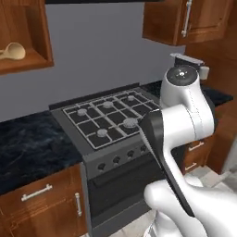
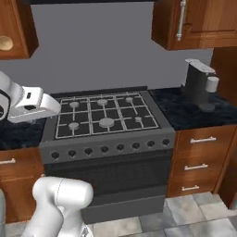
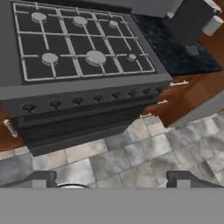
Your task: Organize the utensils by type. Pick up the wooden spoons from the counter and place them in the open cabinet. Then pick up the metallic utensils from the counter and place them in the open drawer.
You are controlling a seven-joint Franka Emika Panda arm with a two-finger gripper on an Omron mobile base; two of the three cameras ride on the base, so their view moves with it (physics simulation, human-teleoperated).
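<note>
One wooden spoon lies in the open cabinet; pincer spread wide, holding nothing, over the stove front; forks presumably remain.

I am in a home kitchen. A dark grey six-burner gas stove with an oven stands between reddish-brown wooden base cabinets under a black marble-patterned countertop. A grey coffee machine stands there above grey floor tiles.

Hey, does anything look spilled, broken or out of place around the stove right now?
Nothing stands out. The grey gas stove has its burner grates sitting straight, the black marble-patterned counter shows no spill, and the grey coffee machine stands upright. One light tan wooden spoon lies in the open reddish-brown wall cabinet.
</note>
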